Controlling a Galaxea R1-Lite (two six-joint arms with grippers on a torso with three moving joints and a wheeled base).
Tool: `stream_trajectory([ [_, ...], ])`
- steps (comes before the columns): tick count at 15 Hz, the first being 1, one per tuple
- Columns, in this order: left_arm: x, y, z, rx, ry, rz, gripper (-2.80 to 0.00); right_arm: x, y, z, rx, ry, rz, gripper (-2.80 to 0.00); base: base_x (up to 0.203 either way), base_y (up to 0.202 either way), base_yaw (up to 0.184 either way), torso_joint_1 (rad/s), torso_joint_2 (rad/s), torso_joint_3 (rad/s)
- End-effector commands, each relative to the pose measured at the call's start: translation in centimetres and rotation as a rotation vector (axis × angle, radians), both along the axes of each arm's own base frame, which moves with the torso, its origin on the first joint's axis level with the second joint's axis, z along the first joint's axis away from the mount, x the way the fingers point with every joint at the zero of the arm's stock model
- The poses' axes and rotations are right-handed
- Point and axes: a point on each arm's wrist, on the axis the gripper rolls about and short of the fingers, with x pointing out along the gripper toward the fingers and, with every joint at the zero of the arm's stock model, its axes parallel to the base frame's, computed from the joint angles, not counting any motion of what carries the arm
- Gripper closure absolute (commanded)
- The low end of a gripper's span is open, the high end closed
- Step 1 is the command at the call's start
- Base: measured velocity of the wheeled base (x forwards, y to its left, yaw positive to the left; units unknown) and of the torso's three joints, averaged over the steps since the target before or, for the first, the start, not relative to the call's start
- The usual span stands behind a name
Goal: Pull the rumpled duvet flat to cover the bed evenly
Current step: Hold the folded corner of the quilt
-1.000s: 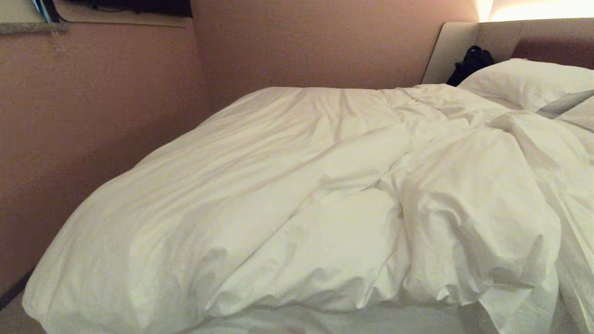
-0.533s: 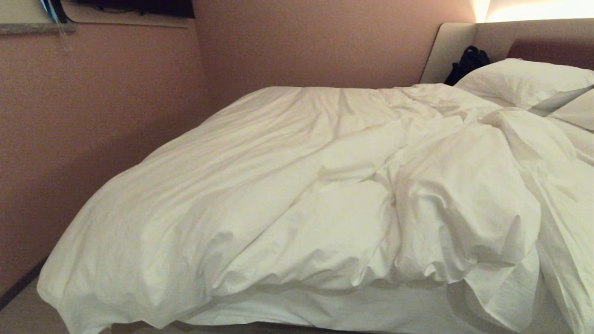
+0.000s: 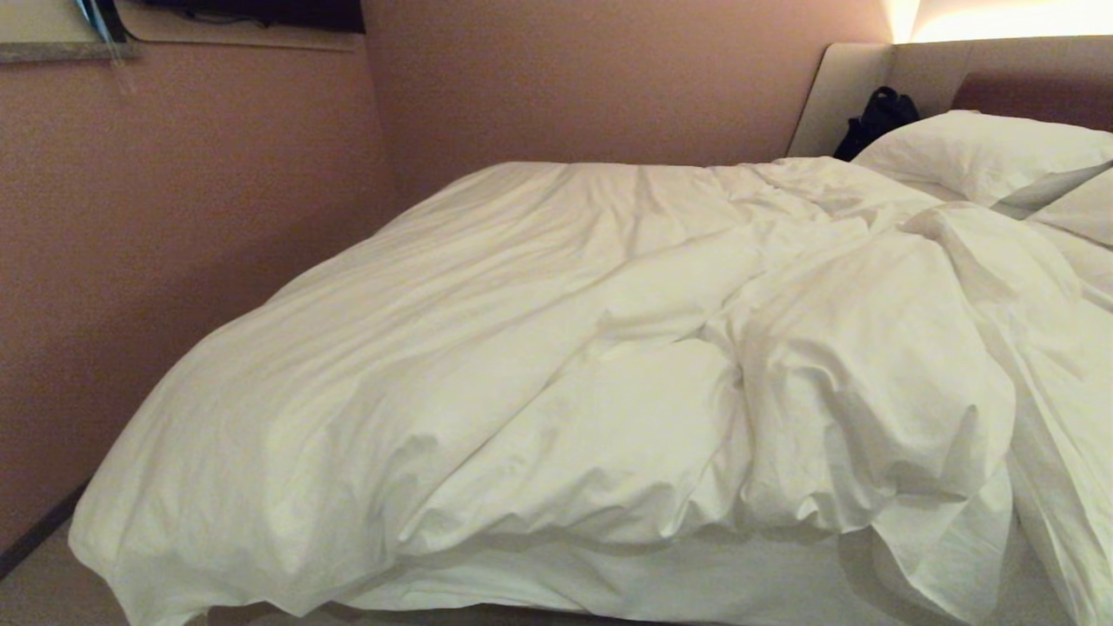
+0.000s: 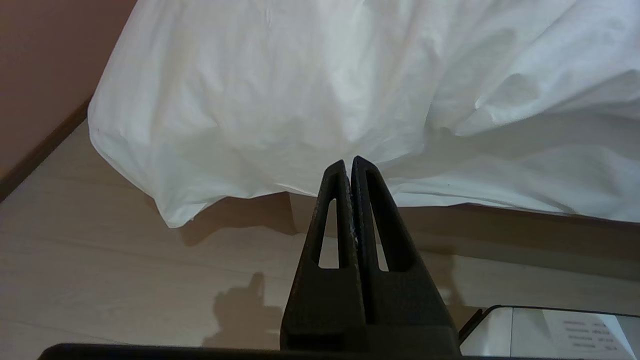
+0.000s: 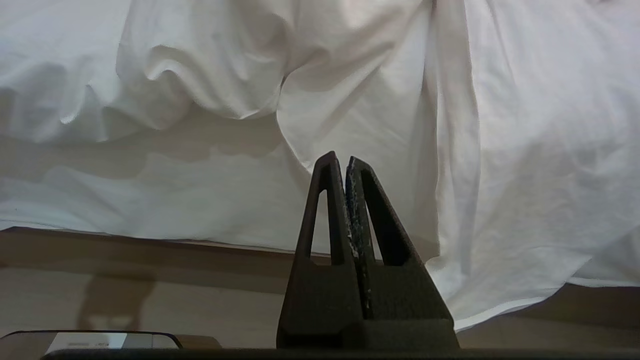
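Note:
The white duvet (image 3: 522, 348) lies over the bed (image 3: 661, 582), fairly smooth on its left half and bunched into thick folds on the right (image 3: 869, 382). Its near left corner (image 4: 170, 210) hangs over the bed's corner toward the floor. On the right a fold (image 5: 525, 150) drapes down over the near side almost to the floor. Between them the sheeted mattress side shows. My left gripper (image 4: 349, 162) is shut and empty, held low in front of the bed's near left corner. My right gripper (image 5: 341, 160) is shut and empty, facing the hanging fold. Neither gripper appears in the head view.
Two white pillows (image 3: 983, 152) lie at the padded headboard (image 3: 930, 69), with a black bag (image 3: 878, 117) beside them. A pinkish wall (image 3: 174, 217) runs close along the bed's left and far sides. Pale wood floor (image 4: 125, 280) lies between me and the bed's brown base (image 4: 500, 230).
The whole head view has shifted, so the camera moved: more of the bed's near side and the duvet's hanging edge now show. The duvet itself has not moved.

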Motion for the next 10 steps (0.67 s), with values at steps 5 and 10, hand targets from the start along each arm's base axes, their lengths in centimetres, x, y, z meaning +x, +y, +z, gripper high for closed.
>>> stream_trajectory([
  [5, 0.00, 0.00, 0.00, -0.003, 0.000, 0.001, 0.00, 0.00, 0.00, -0.01, -0.001, 0.000, 0.000, 0.00, 0.001, -0.157, -0.002, 0.002, 0.00, 0.003],
  [10, 0.00, 0.00, 0.00, -0.003, 0.000, 0.001, 0.00, 0.00, 0.00, -0.01, 0.000, 0.000, 0.000, 0.00, 0.000, -0.197, 0.001, 0.000, 0.00, 0.004],
])
